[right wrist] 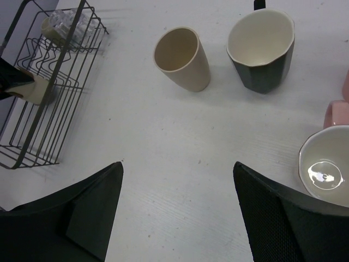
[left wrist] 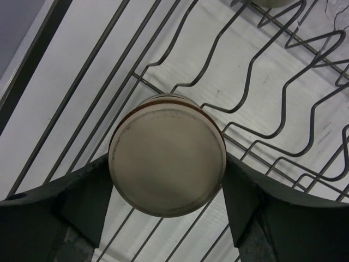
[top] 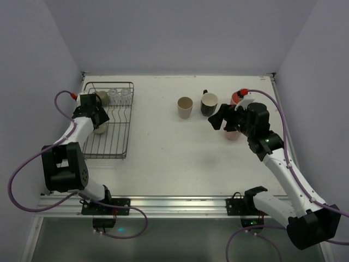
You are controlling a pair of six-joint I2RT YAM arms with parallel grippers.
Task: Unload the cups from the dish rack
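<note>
The dish rack (top: 117, 139) of dark wire lies at the left. My left gripper (top: 100, 124) is inside it, and both fingers (left wrist: 90, 191) press the sides of an upside-down grey-beige cup (left wrist: 167, 154) over the rack wires (left wrist: 256, 82). Clear glasses (top: 120, 93) and another cup (top: 101, 97) stand at the rack's far end. On the table stand a beige tumbler (top: 185, 107), a black handled mug (top: 209, 103), a salmon-pink tumbler (top: 235, 98) and a pale pink mug (top: 233, 134). My right gripper (top: 222, 123) is open and empty beside the pink mug (right wrist: 324, 166), above bare table.
In the right wrist view the beige tumbler (right wrist: 182, 58) and black mug (right wrist: 262, 49) stand ahead, and the rack (right wrist: 32, 131) is at the far left. Walls close the table on the left, back and right.
</note>
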